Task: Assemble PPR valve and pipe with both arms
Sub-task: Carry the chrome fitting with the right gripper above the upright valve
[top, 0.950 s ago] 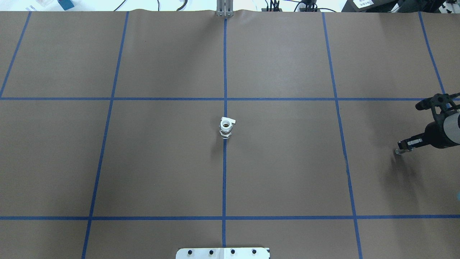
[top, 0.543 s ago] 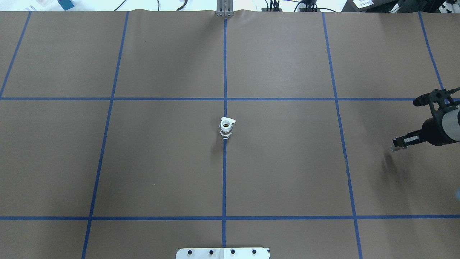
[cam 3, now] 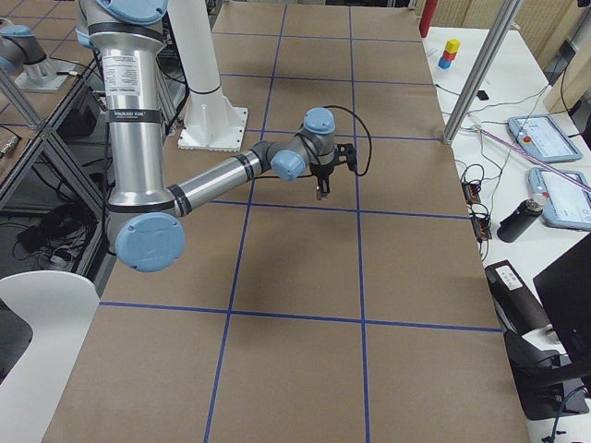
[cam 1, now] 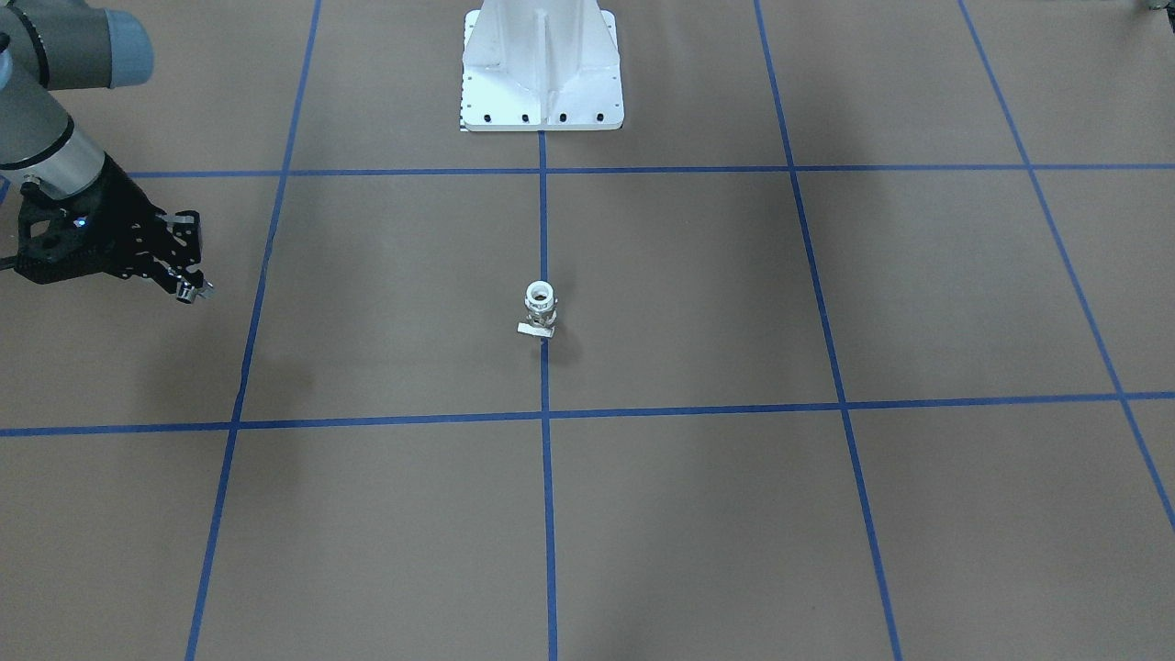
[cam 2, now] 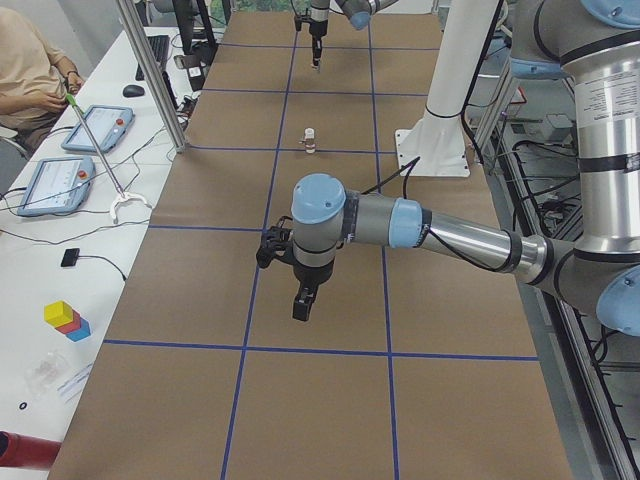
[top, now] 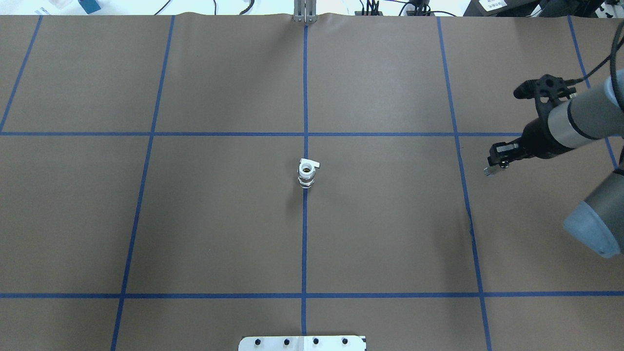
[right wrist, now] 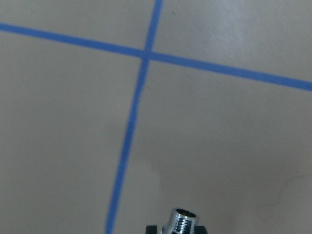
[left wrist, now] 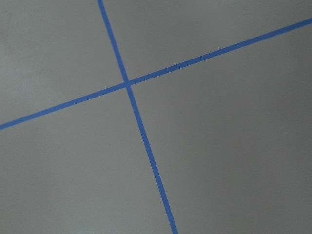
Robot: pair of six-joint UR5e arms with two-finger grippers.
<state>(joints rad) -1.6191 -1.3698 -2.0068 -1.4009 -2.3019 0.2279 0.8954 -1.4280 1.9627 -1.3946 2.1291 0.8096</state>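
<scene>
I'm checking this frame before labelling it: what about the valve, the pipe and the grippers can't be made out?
Left gripper: only in the exterior left view; open or shut unclear.
Pipe: cut by the right wrist view's bottom edge; only a threaded end shows.
PPR valve: too small everywhere for detail.

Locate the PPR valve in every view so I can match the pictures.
Exterior front-facing: PPR valve at centre, on the blue centre line.
Overhead exterior: valve at centre, same line.
Exterior left: valve upper middle, far along the table.
Exterior right: cannot make it out.
Left wrist-mounted: not in it.
Right wrist-mounted: not in it.
Landmark: that line, running from the white pedestal.
</scene>
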